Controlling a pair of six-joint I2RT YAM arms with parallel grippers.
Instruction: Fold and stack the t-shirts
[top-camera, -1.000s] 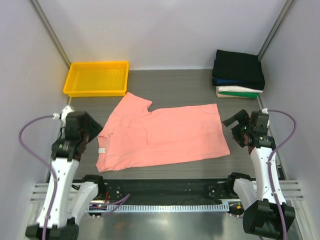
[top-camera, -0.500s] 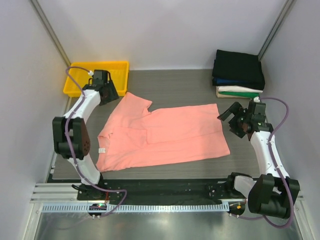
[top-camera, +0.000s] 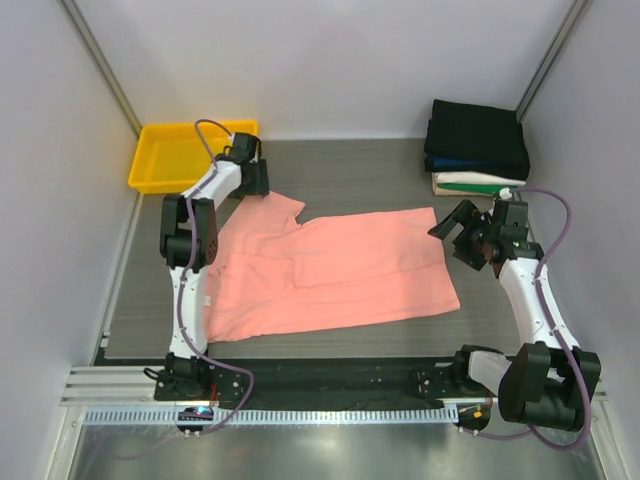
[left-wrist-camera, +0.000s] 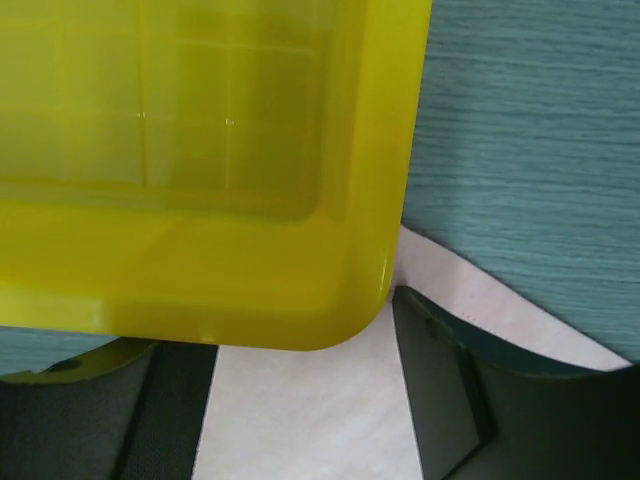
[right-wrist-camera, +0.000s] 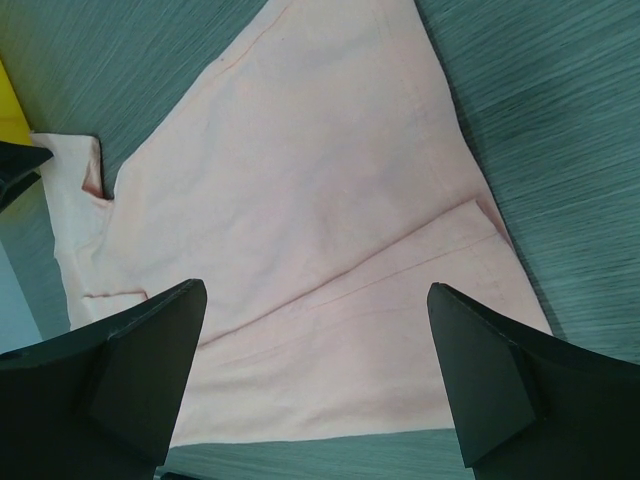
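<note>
A salmon-pink t-shirt (top-camera: 330, 265) lies spread flat in the middle of the table, collar to the left, hem to the right. My left gripper (top-camera: 254, 186) is open over its far sleeve, right beside the yellow tray; in the left wrist view pink cloth (left-wrist-camera: 300, 400) lies between the spread fingers (left-wrist-camera: 450, 400). My right gripper (top-camera: 455, 238) is open and empty well above the shirt's right hem edge; the right wrist view shows the shirt (right-wrist-camera: 300, 200) below its gripper (right-wrist-camera: 310, 390). A stack of folded shirts (top-camera: 478, 150), black on top, then blue, white and green, sits at the back right.
The yellow plastic tray (top-camera: 195, 158) stands at the back left; its corner (left-wrist-camera: 330, 300) nearly touches my left fingers. The grey table (top-camera: 360, 175) is walled by white panels on three sides. The arm bases and a rail run along the near edge.
My left arm has swung from the near left up past the tray to the shirt's far sleeve. My right gripper has edged a little left toward the shirt's hem.
</note>
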